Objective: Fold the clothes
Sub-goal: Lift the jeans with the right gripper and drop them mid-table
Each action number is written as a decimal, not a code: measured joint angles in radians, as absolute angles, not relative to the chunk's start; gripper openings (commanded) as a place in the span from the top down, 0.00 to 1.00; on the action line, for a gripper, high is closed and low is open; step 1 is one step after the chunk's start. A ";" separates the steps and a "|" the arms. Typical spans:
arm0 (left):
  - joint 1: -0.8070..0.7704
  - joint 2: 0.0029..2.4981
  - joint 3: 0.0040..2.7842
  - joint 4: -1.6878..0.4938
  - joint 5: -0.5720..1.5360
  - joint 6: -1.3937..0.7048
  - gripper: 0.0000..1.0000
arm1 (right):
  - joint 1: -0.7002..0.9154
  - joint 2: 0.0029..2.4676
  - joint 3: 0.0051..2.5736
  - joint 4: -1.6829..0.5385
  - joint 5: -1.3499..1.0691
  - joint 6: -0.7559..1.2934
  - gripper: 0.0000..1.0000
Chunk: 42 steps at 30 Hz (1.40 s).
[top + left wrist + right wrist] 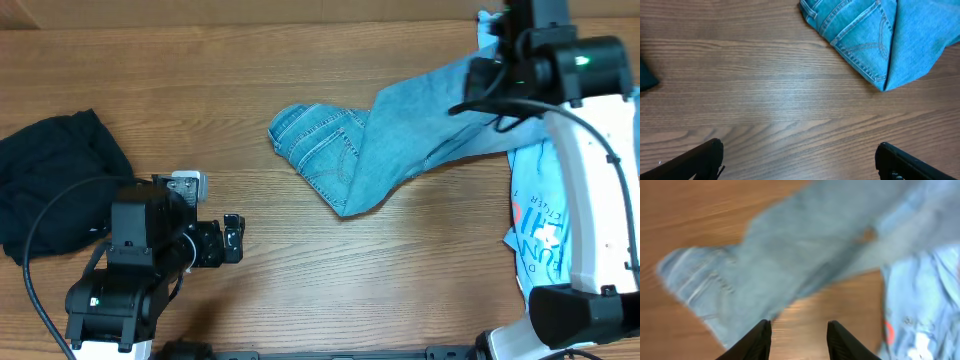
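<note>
The jeans [370, 140] lie slantwise, waistband pointing toward my left gripper [799, 152], legs running beneath my right gripper [799, 326]. Both stand open, the left widely, gripping nothing.

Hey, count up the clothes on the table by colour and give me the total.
black garment: 1
blue jeans: 1
light blue printed shirt: 1
Total: 3

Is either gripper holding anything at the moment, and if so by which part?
Nothing is held; the left gripper and right gripper are both open and empty.
</note>
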<state>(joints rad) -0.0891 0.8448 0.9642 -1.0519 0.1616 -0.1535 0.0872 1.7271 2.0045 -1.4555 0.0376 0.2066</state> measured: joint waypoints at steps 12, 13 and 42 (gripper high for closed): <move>-0.089 0.926 0.970 -1.038 0.162 -0.154 0.00 | 0.210 1.723 1.355 -1.081 -0.287 0.183 0.46; -0.089 0.936 0.970 -1.035 0.162 -0.154 0.00 | 0.241 1.727 1.272 -0.995 -0.297 0.210 0.44; -0.089 0.950 0.970 -0.991 0.157 -0.154 0.00 | 0.480 1.325 1.691 -0.948 -0.313 0.211 0.96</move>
<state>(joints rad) -0.0891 0.9501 0.9703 -0.9913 0.1574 -0.1535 0.4797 1.3254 1.6905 -0.9478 -0.3134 0.2111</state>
